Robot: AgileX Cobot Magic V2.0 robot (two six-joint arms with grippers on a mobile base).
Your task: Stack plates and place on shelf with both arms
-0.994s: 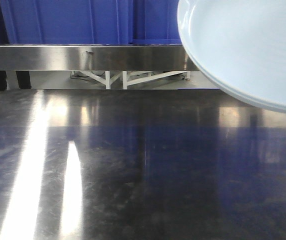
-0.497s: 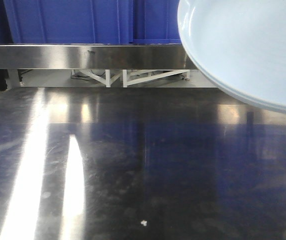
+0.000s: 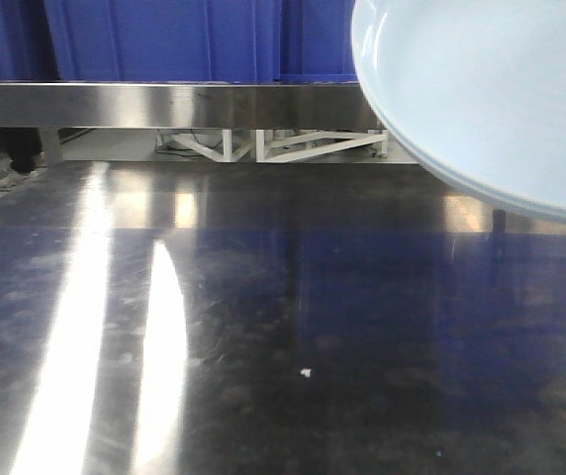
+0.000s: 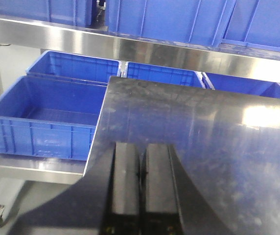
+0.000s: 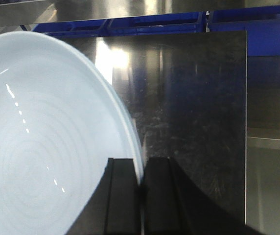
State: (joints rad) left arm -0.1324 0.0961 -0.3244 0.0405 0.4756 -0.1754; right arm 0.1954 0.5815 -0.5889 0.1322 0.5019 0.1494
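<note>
"Plates, where do you see them?"

"In the front view they fill the upper right corner, pale blue-white and glossy. They are up in the air over the steel table and do not rest on it. Along the lower edge I see two rim lines, one just under the other, so it looks like two plates stacked."

"What holds them?"

"The right gripper. In its wrist view the two black fingers are pressed on the rim of the plates, one finger on each side of the rim. The dark table lies below."

"And the left gripper?"

"Its fingers are drawn together, with only a thin slit between them and nothing inside. It hangs over the left part of the table, near the corner."

"What is around?"

"Beside that corner, lower down, open blue crates stand on a steel rack. In the front view a steel shelf rail runs behind the table, with more blue crates above it. A small white speck lies on the table."
</note>
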